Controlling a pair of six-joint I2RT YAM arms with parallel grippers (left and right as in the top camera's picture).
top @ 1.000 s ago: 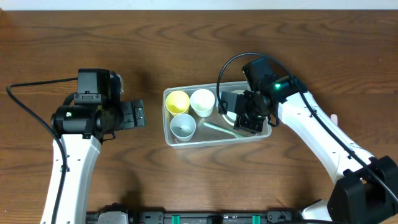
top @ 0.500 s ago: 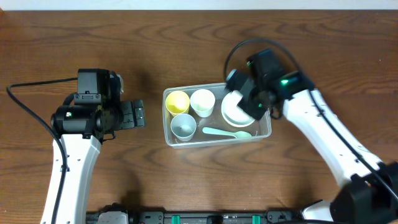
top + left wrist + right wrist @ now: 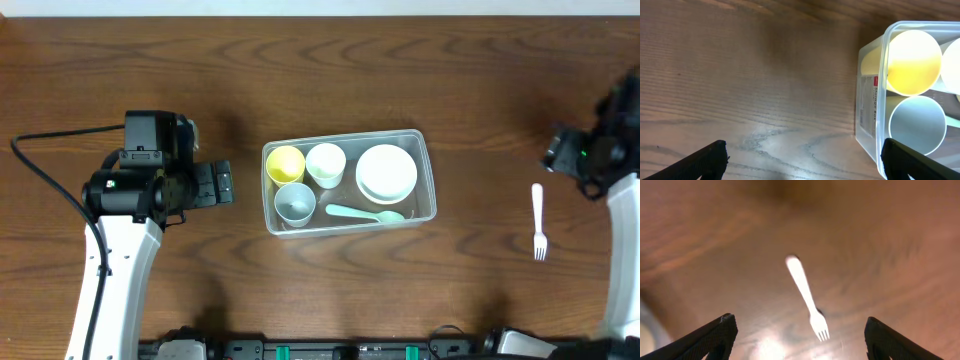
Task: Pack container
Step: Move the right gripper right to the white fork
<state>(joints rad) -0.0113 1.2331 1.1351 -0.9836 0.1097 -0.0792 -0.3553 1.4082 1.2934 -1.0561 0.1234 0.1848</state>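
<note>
The clear plastic container [image 3: 345,134] sits mid-table. It holds a yellow cup [image 3: 286,163], a white cup [image 3: 325,163], a grey-blue cup [image 3: 294,203], a stack of white plates [image 3: 386,172] and a mint spoon [image 3: 362,213]. A white fork [image 3: 538,222] lies on the table at the far right. My right arm [image 3: 598,152] is above it. In the blurred right wrist view the right gripper [image 3: 800,340] is open and empty over the fork [image 3: 806,297]. My left gripper [image 3: 222,184] is open and empty, just left of the container [image 3: 870,107].
In the left wrist view the yellow cup [image 3: 912,62] and grey-blue cup [image 3: 917,125] show through the container's left end. Bare wood table lies between the left gripper's fingers [image 3: 707,160]. The table's far edge runs along the top of the overhead view.
My right arm has pulled out of the container and swung far right to above the fork. The plates and spoon stay in the container. The left arm has not moved.
</note>
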